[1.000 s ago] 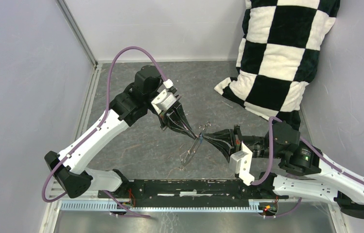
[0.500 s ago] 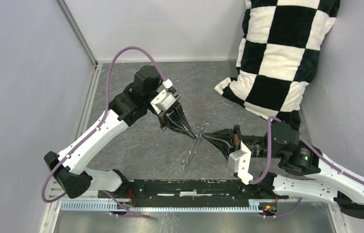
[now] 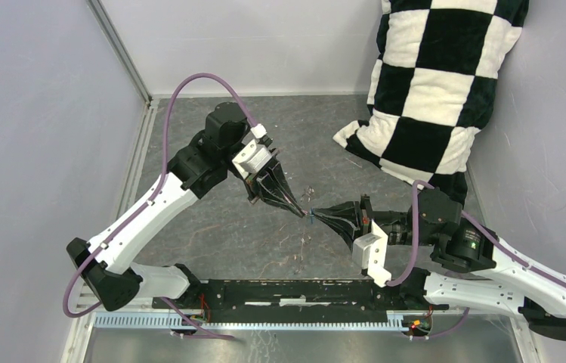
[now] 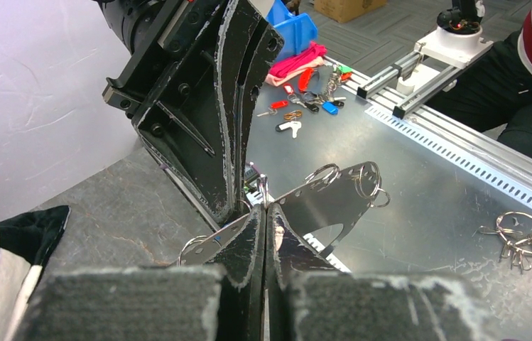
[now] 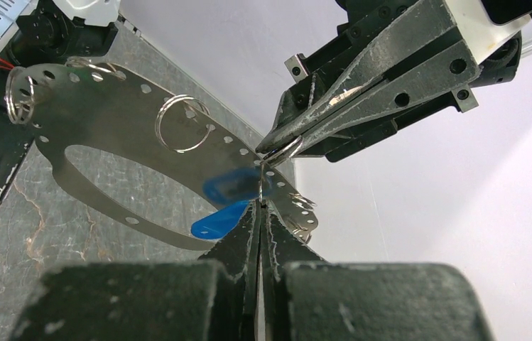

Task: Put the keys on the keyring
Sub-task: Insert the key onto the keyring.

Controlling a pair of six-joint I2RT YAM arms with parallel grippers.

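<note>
The keyring (image 5: 106,106) is a large flat grey metal hoop with punched holes and small split rings on it, held in the air between both arms. In the left wrist view its band (image 4: 334,202) runs past my left gripper (image 4: 266,207), which is shut on it at a small split ring. The right gripper (image 5: 259,206) is shut, with the blue key (image 5: 216,224) sticking out sideways at its tip against the band. From above, the left gripper (image 3: 301,212) and right gripper (image 3: 316,215) meet tip to tip with a blue speck, the key (image 3: 310,215), between them.
A black-and-white checkered pillow (image 3: 431,83) leans in the back right corner, with grey walls on three sides. Beyond the near edge lies a metal plate with loose keys (image 4: 298,117), a bunch of rings (image 4: 525,238) and an aluminium rail (image 4: 419,71).
Both gripper tips have hardly moved, still touching. The hoop, which slanted down toward the near edge in the top view, now shows there only faintly.
</note>
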